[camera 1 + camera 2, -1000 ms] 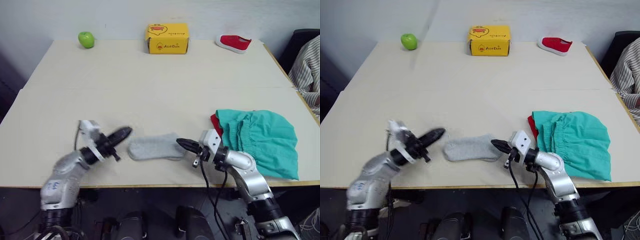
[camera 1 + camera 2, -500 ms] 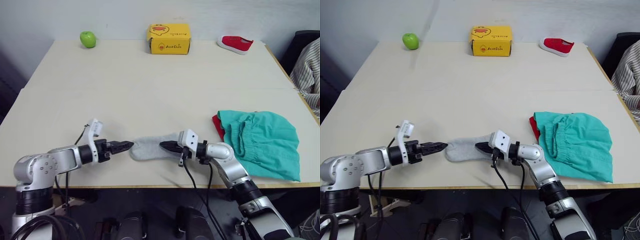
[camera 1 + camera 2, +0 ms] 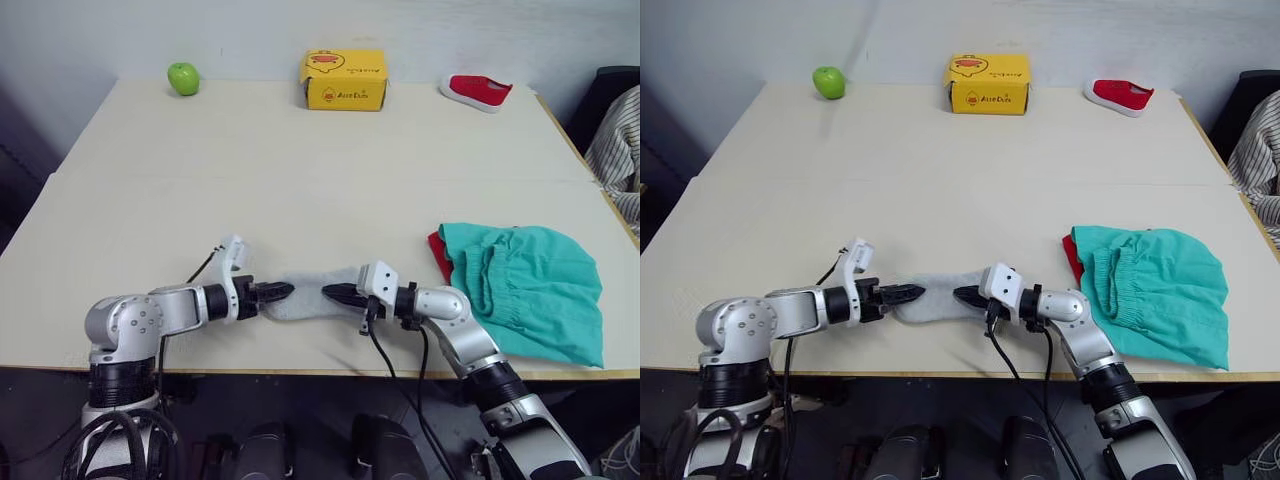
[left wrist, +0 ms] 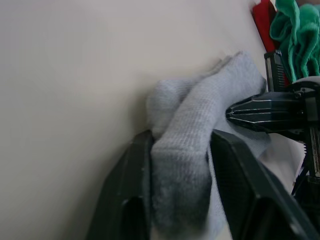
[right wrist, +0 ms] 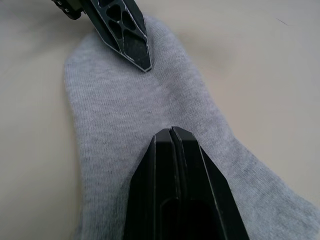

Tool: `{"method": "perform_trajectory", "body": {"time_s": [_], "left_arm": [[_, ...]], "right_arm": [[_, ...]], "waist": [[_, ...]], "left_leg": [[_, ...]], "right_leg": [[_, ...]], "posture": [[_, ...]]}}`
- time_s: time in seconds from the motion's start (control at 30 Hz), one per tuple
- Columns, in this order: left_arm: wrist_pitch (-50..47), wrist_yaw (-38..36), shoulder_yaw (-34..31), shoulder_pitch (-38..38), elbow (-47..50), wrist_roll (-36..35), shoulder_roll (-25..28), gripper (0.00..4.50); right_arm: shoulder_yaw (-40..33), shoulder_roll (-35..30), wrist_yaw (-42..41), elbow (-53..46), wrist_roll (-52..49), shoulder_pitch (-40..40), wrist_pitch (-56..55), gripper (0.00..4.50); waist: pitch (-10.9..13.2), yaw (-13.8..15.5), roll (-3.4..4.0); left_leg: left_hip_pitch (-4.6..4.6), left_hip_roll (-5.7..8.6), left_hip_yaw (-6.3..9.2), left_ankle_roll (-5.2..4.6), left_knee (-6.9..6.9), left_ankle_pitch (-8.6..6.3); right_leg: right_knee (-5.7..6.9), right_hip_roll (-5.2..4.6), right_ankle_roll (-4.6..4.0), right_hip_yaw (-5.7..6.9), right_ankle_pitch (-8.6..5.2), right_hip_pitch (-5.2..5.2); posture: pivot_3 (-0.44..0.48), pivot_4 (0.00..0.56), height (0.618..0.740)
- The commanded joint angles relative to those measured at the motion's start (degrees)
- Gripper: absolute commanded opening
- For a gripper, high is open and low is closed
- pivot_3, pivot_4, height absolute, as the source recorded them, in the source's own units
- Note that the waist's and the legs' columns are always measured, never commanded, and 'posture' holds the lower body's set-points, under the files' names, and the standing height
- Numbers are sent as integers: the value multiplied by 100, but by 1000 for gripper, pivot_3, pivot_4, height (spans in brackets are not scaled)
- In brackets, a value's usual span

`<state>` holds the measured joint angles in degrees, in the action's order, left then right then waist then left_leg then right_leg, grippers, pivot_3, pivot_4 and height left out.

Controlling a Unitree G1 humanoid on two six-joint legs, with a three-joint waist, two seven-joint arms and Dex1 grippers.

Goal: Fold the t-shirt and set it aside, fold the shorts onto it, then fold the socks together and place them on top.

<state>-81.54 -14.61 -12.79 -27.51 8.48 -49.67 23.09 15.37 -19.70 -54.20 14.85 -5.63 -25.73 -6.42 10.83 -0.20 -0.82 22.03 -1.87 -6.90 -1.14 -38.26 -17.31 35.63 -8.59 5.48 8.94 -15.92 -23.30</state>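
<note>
While the grey socks (image 3: 308, 300) lie flat near the front edge of the worktop (image 3: 300, 170), both claws meet over them from opposite ends. The left claw (image 3: 277, 293) has its two fingers (image 4: 131, 195) spread around one end of the socks, with the fuzzy cloth bunched between them, as the left wrist view shows. The right claw (image 3: 335, 294) points at the other end; in the right wrist view its fingers (image 5: 176, 165) are pressed together, tips resting on top of the sock and nothing caught between them. The two claws' tips are near each other, apart, with a strip of grey cloth between.

To the robot's right, the teal shorts (image 3: 530, 290) lie loosely folded on the worktop, well apart from the socks. A red edge of the t-shirt (image 3: 437, 255) peeks out from under the shorts on the side nearest the socks.

Along the far edge of the worktop stand a green apple (image 3: 183, 77), a yellow box (image 3: 345, 78) and a small red shoe (image 3: 477, 91). A person's striped sleeve (image 3: 618, 150) shows at the right border.
</note>
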Motion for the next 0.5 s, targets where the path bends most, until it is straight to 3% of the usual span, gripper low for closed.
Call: {"method": "perform_trajectory", "body": {"time_s": [0.03, 0.07, 0.23, 0.5], "left_arm": [[-272, -144, 0, -504, 383, -218, 74, 263], [-333, -288, 139, -648, 444, -247, 178, 10], [-282, -644, 341, -1426, 236, -217, 163, 10], [338, -1295, 1556, -1977, -362, 286, -209, 10]], "right_arm": [[24, -89, 50, -19, 113, 193, 154, 0], [20, -106, 59, -46, 119, 216, 177, 0], [-20, -203, 190, -185, 182, 300, 314, 0], [-269, -631, 537, -883, 190, 742, 883, 0]], "waist": [[0, 6, 0], [0, 6, 0], [0, 5, 0], [0, 29, 0]], "left_leg": [[1, -1, 1, 2, 0, 1], [2, -1, 2, 3, 0, 2], [4, 1, 2, 4, 2, 2], [5, 2, 0, 3, 2, 3]], "right_leg": [[0, 0, 0, 0, 0, 0], [-1, 1, 0, 0, 0, 0], [-3, 2, 0, 2, 0, -1], [-6, 3, 0, 5, 0, -2]], "posture": [[0, 150, 740], [0, 150, 740], [0, 150, 740], [0, 150, 740]]}}
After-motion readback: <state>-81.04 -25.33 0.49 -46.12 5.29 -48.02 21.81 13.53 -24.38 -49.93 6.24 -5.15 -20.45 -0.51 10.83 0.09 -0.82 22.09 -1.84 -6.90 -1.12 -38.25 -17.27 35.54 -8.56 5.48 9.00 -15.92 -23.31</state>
